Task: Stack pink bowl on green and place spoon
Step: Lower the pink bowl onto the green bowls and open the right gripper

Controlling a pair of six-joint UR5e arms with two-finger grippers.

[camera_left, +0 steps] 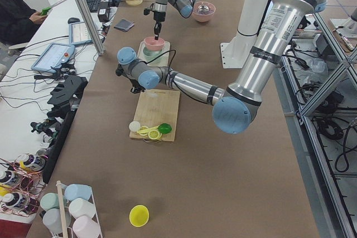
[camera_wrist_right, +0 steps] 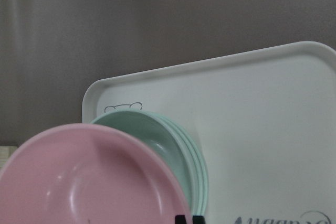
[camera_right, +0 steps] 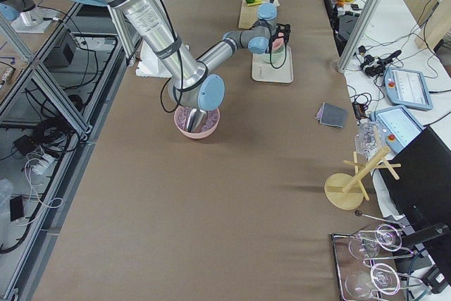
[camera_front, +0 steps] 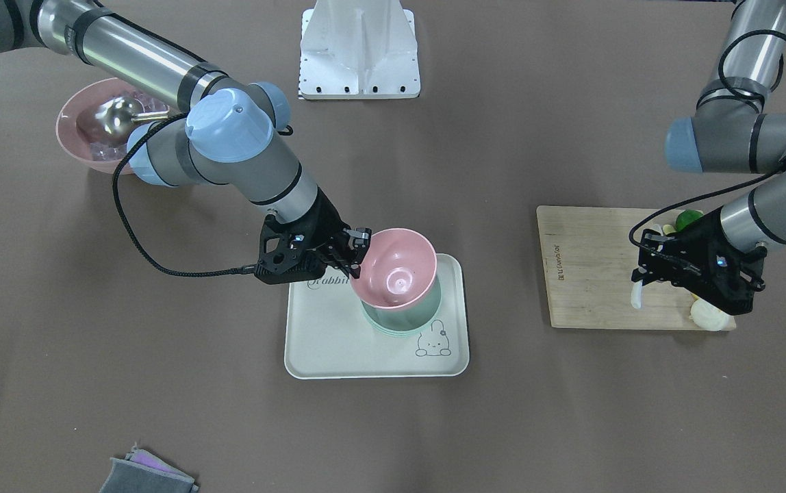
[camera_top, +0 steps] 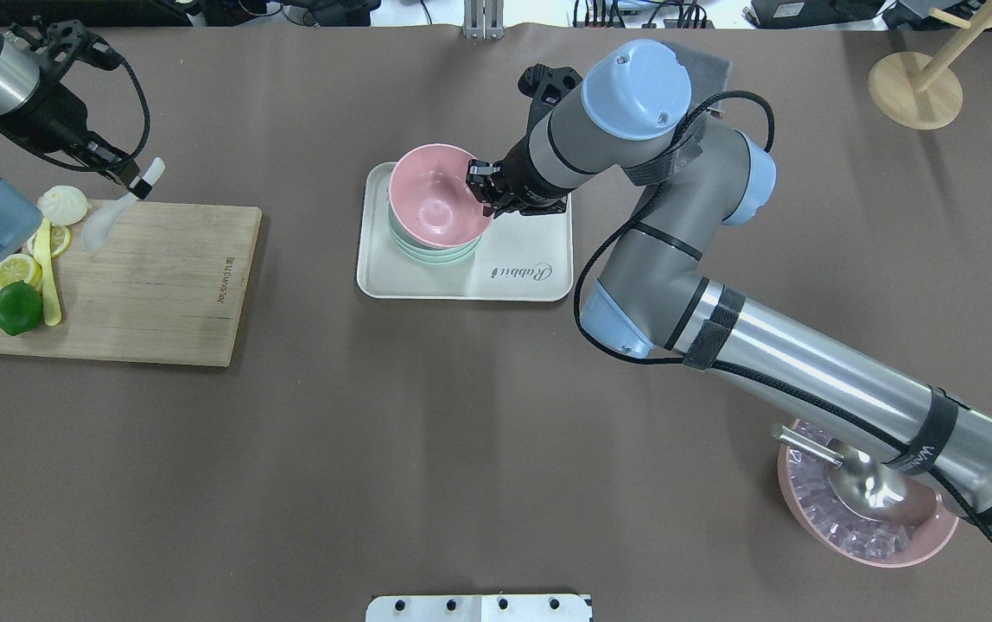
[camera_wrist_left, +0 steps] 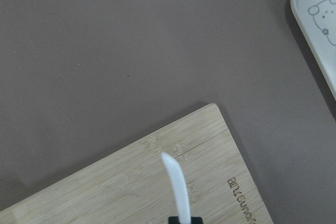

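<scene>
At the far edge of the wooden board (camera_top: 159, 285) on the left, the left hand (camera_top: 135, 179) is clamped on the handle of the white spoon (camera_top: 116, 207), whose scoop hangs over the wood. Mid-worktop (camera_top: 461, 432), the pink bowl (camera_top: 431, 194) tilts over the green bowls (camera_top: 435, 252) on the cream tray (camera_top: 461, 285), with the right hand (camera_top: 483, 186) pinched on its right rim.

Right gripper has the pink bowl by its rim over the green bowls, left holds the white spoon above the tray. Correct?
Not quite. The left gripper holds the white spoon above the wooden cutting board, not the tray, as the overhead exterior view shows. The rest stands: right gripper grips the pink bowl by its rim, over the green bowls.
</scene>
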